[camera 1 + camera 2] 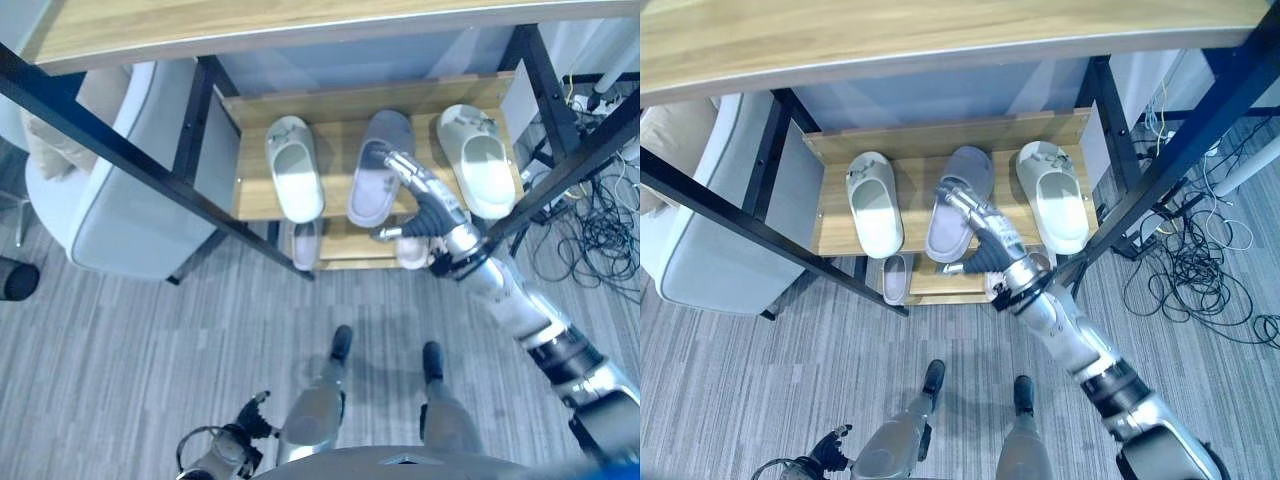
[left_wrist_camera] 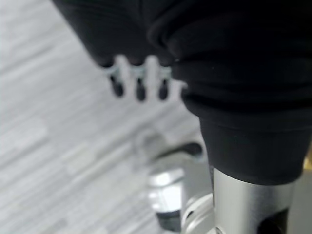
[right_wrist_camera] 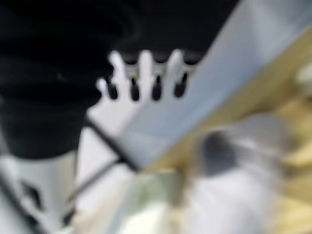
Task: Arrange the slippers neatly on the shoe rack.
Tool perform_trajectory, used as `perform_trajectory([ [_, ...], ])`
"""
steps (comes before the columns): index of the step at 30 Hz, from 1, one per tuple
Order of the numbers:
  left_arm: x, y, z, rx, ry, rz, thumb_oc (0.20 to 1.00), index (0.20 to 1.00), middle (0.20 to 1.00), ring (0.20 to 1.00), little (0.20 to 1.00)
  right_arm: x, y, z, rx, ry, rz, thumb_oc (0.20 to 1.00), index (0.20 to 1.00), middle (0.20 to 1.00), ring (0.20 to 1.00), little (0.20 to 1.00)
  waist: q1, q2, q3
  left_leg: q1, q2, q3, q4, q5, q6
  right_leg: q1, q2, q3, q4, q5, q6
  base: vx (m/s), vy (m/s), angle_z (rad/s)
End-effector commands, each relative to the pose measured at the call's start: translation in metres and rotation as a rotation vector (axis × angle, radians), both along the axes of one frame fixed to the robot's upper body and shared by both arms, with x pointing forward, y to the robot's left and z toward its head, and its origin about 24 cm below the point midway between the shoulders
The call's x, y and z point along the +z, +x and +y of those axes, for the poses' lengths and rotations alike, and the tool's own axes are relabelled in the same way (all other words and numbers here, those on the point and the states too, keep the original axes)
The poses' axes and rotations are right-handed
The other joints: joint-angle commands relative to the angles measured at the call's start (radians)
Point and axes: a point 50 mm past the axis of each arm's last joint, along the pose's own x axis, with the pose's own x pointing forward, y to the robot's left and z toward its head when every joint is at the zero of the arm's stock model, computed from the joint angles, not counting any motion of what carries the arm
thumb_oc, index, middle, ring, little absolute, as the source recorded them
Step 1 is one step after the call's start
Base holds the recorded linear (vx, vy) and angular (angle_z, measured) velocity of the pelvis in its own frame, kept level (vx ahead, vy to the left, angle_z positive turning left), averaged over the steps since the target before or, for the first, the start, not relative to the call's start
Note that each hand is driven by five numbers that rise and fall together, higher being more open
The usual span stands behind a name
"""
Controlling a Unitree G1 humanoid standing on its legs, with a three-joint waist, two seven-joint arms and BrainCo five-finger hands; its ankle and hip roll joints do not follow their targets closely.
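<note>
Three slippers sit side by side on the upper shelf of the wooden shoe rack (image 1: 250,150): a pale green slipper (image 1: 296,168) at left, a grey slipper (image 1: 380,165) in the middle, another pale green one (image 1: 480,160) at right, heels outward.

Office-like room: grey striped carpet (image 1: 120,330), a wooden desk on a black frame (image 1: 110,150), an upholstered chair (image 1: 110,210), tangled floor cables (image 1: 1200,270).
</note>
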Motion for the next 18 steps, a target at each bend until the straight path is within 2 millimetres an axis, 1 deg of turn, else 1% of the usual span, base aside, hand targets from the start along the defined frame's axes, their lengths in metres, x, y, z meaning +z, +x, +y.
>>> perform_trajectory([
  [1, 0.011, 0.044, -0.036, -0.018, -0.069, -0.14, 1.0, 1.0, 1.0, 1.0, 1.0, 0.04, -0.002, 0.004, -0.006, 0.024, -0.219, 1.0, 1.0, 1.0, 1.0, 1.0, 0.023, -0.002, 0.018, -0.094, -0.059, -0.053, 0.095, -0.112, 0.079, -0.054, -0.018, 0.05, 0.141, -0.167, -0.014, -0.07, 0.025, 0.02],
  [2, 0.013, 0.049, -0.037, -0.024, -0.071, -0.161, 1.0, 1.0, 1.0, 1.0, 1.0, 0.042, 0.006, 0.001, -0.043, 0.018, -0.235, 1.0, 1.0, 1.0, 1.0, 1.0, 0.027, 0.001, 0.026, -0.115, -0.068, -0.064, 0.113, -0.114, 0.079, -0.067, -0.015, 0.056, 0.149, -0.166, -0.017, -0.05, 0.034, 0.04],
  [3, 0.015, 0.052, -0.039, -0.03, -0.076, -0.174, 1.0, 1.0, 1.0, 1.0, 1.0, 0.046, 0.009, 0.0, -0.059, 0.03, -0.253, 1.0, 1.0, 1.0, 1.0, 1.0, 0.032, 0.004, 0.026, -0.128, -0.071, -0.068, 0.121, -0.115, 0.078, -0.076, -0.013, 0.057, 0.153, -0.165, -0.02, -0.04, 0.002, 0.06],
  [4, 0.016, 0.055, -0.04, -0.049, -0.072, -0.184, 1.0, 1.0, 1.0, 1.0, 1.0, 0.049, 0.013, -0.004, -0.087, 0.031, -0.266, 1.0, 1.0, 1.0, 1.0, 1.0, 0.04, 0.002, 0.023, -0.14, -0.072, -0.073, 0.127, -0.117, 0.077, -0.081, -0.011, 0.055, 0.153, -0.166, -0.021, -0.01, -0.01, 0.14],
  [5, 0.02, 0.06, -0.04, -0.078, -0.06, -0.208, 1.0, 1.0, 1.0, 1.0, 1.0, 0.053, 0.021, -0.011, -0.131, 0.067, -0.271, 1.0, 1.0, 1.0, 1.0, 1.0, 0.053, 0.004, 0.021, -0.155, -0.076, -0.082, 0.132, -0.116, 0.078, -0.088, -0.011, 0.054, 0.153, -0.165, -0.022, 0.0, -0.014, 0.11],
  [6, 0.02, 0.061, -0.04, -0.079, -0.06, -0.209, 1.0, 1.0, 1.0, 1.0, 1.0, 0.053, 0.021, -0.011, -0.132, 0.068, -0.271, 1.0, 1.0, 1.0, 1.0, 1.0, 0.053, 0.004, 0.02, -0.157, -0.076, -0.082, 0.133, -0.116, 0.078, -0.09, -0.011, 0.054, 0.153, -0.165, -0.022, 0.01, 0.003, 0.1],
  [10, 0.023, 0.066, -0.037, -0.112, -0.036, -0.235, 1.0, 1.0, 1.0, 1.0, 1.0, 0.066, 0.024, -0.023, -0.19, 0.11, -0.334, 1.0, 1.0, 1.0, 1.0, 1.0, 0.072, 0.007, 0.019, -0.173, -0.078, -0.092, 0.135, -0.116, 0.079, -0.102, -0.011, 0.055, 0.147, -0.163, -0.022, 0.01, 0.003, 0.0],
  [12, 0.023, 0.063, -0.037, -0.133, -0.025, -0.231, 1.0, 1.0, 1.0, 1.0, 1.0, 0.07, 0.023, -0.029, -0.214, 0.123, -0.371, 1.0, 1.0, 1.0, 1.0, 1.0, 0.078, 0.007, 0.019, -0.178, -0.079, -0.095, 0.136, -0.117, 0.079, -0.105, -0.013, 0.054, 0.142, -0.161, -0.022, 0.04, 0.013, 0.06],
  [13, 0.023, 0.063, -0.037, -0.148, -0.019, -0.232, 1.0, 1.0, 1.0, 1.0, 1.0, 0.073, 0.022, -0.036, -0.244, 0.145, -0.388, 1.0, 1.0, 1.0, 1.0, 1.0, 0.083, 0.007, 0.021, -0.186, -0.081, -0.097, 0.139, -0.118, 0.078, -0.105, -0.015, 0.054, 0.137, -0.159, -0.021, 0.02, 0.003, 0.11],
  [14, 0.023, 0.063, -0.037, -0.149, -0.018, -0.232, 1.0, 1.0, 1.0, 1.0, 1.0, 0.072, 0.022, -0.036, -0.245, 0.145, -0.388, 1.0, 1.0, 1.0, 1.0, 1.0, 0.084, 0.007, 0.019, -0.187, -0.081, -0.098, 0.14, -0.118, 0.078, -0.106, -0.015, 0.054, 0.136, -0.159, -0.021, 0.02, 0.004, 0.14],
  [16, 0.021, 0.059, -0.037, -0.173, -0.008, -0.223, 1.0, 1.0, 1.0, 1.0, 1.0, 0.074, 0.024, -0.045, -0.284, 0.206, -0.393, 1.0, 1.0, 1.0, 1.0, 1.0, 0.09, 0.01, 0.023, -0.199, -0.081, -0.098, 0.147, -0.121, 0.078, -0.113, -0.021, 0.054, 0.13, -0.156, -0.018, 0.02, 0.022, 0.14],
  [18, 0.02, 0.058, -0.037, -0.179, -0.001, -0.214, 1.0, 1.0, 1.0, 1.0, 1.0, 0.075, 0.025, -0.049, -0.302, 0.235, -0.39, 1.0, 1.0, 1.0, 1.0, 1.0, 0.093, 0.011, 0.028, -0.208, -0.083, -0.099, 0.15, -0.121, 0.078, -0.119, -0.024, 0.054, 0.127, -0.153, -0.017, 0.01, 0.016, 0.03],
])
